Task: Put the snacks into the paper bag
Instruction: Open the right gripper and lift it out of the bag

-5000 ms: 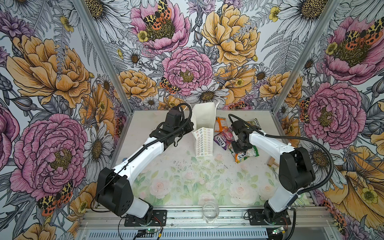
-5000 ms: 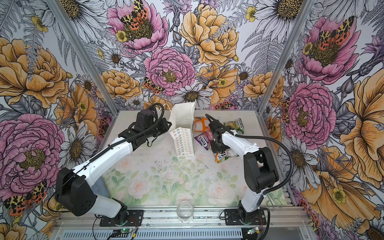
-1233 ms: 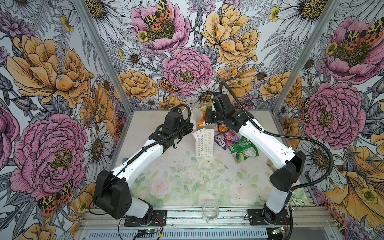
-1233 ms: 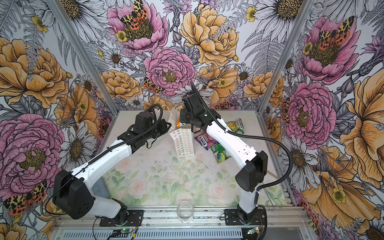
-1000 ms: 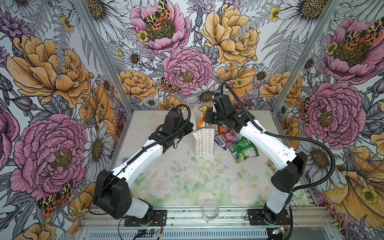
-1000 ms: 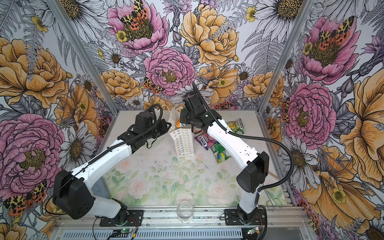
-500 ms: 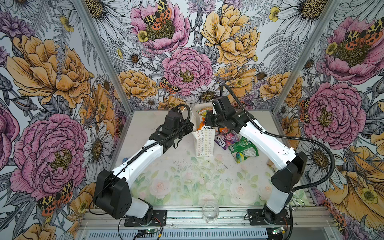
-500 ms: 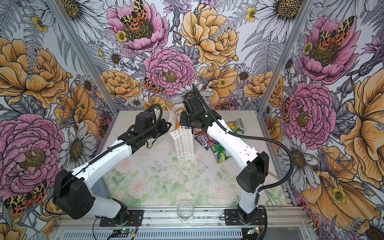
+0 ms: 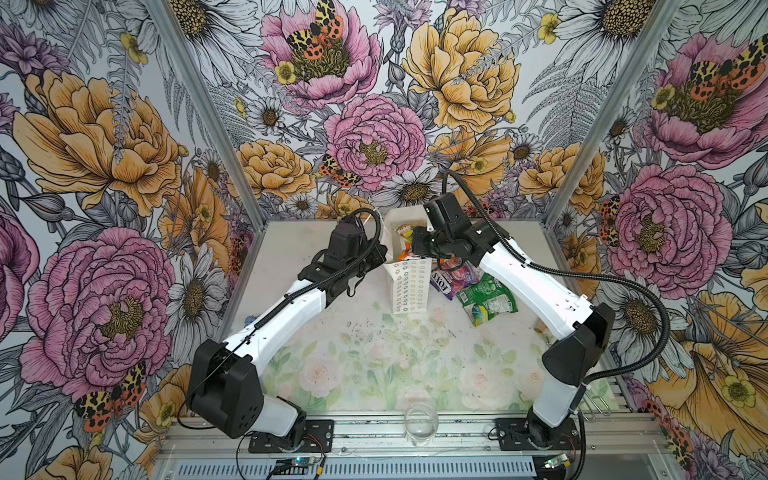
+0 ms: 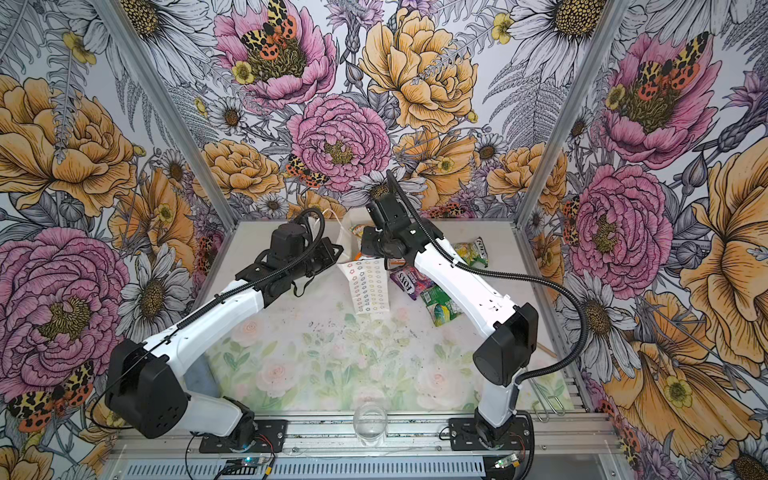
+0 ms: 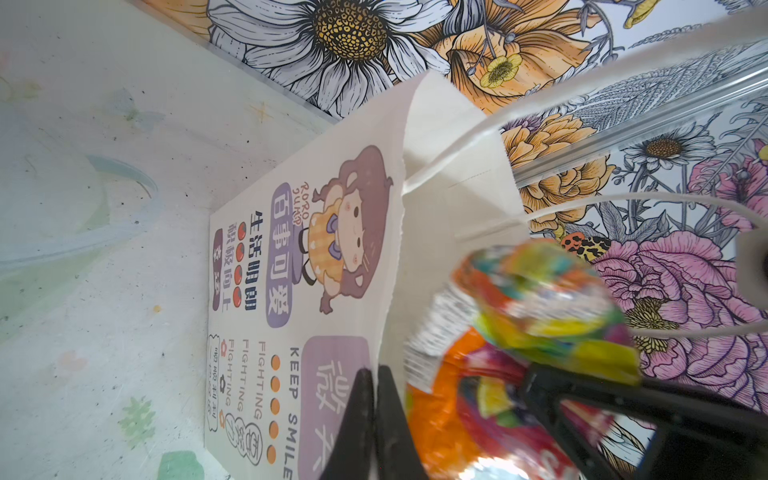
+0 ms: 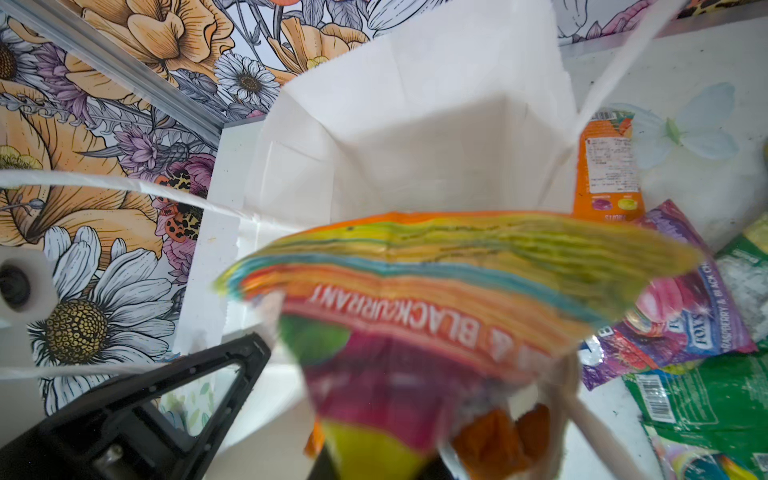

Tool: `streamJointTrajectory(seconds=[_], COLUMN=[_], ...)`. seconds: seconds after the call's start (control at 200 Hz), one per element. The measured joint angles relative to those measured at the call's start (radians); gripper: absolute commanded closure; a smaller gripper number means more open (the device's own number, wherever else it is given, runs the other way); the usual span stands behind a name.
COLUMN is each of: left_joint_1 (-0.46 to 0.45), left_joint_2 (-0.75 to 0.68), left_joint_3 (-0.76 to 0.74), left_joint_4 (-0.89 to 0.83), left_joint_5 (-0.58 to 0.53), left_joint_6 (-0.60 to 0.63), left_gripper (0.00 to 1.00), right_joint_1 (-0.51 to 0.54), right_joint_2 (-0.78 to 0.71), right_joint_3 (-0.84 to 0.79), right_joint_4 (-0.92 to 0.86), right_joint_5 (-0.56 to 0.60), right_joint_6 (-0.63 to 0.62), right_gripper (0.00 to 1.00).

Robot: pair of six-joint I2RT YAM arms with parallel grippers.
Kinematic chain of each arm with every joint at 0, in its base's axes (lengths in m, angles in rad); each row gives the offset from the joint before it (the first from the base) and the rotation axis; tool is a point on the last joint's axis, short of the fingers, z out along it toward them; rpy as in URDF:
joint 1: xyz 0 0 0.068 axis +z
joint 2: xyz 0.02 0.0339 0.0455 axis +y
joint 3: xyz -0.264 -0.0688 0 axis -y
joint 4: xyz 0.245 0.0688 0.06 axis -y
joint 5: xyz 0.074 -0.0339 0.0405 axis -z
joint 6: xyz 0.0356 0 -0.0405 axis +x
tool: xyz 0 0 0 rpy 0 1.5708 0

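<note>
The white paper bag point(image 9: 409, 286) point(image 10: 370, 286) stands upright at the back middle of the table, mouth open. My left gripper point(image 9: 384, 259) point(image 11: 376, 374) is shut on its side rim. My right gripper point(image 9: 415, 245) point(image 10: 365, 245) hovers over the mouth with an orange snack packet point(image 9: 404, 232) point(image 12: 436, 291) hanging blurred in front of its jaws and hiding them, so its grip does not show. A purple FOX'S packet point(image 9: 451, 278), a green one point(image 9: 488, 297), an orange one point(image 12: 606, 166) and a yellow-green one point(image 10: 471, 249) lie right of the bag.
A clear glass point(image 9: 420, 419) stands at the middle of the front edge. A thin wooden stick point(image 10: 546, 349) lies by the right wall. The bag's cord handles point(image 11: 623, 199) loop up around both grippers. Flowered walls close in the back and sides.
Five seconds ago the right gripper was down at the packets on the table; it then carried the orange packet over the bag and has lowered it slightly in the last second. The left arm has not moved.
</note>
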Motion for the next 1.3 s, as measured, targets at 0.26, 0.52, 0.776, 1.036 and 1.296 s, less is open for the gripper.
streamJointTrajectory(seconds=[0.26,0.52,0.776,1.036,1.296], left_joint_1=[0.0,-0.001,-0.001,-0.001,-0.001], left_joint_2=[0.0,0.0,0.0,0.0,0.0], left_joint_3=[0.0,0.0,0.0,0.0,0.002], left_joint_4=[-0.002,-0.002,-0.002,-0.003,-0.005], left_joint_5=[0.0,0.0,0.0,0.0,0.001], left_joint_6=[0.0,0.0,0.0,0.0,0.0], left_gripper=[0.98,0.98,0.97,0.97,0.97], right_joint_1=[0.0,0.0,0.0,0.0,0.0], right_joint_2=[0.0,-0.002,-0.021,-0.102,-0.266], right_joint_3=[0.002,0.011,0.033,0.048,0.049], right_joint_4=[0.0,0.0,0.0,-0.006,-0.111], right_joint_5=[-0.008,-0.026,-0.081,-0.203,-0.221], right_joint_6=[0.004,-0.002,-0.068,-0.211,-0.354], right_gripper=[0.66,0.6,0.49,0.34,0.25])
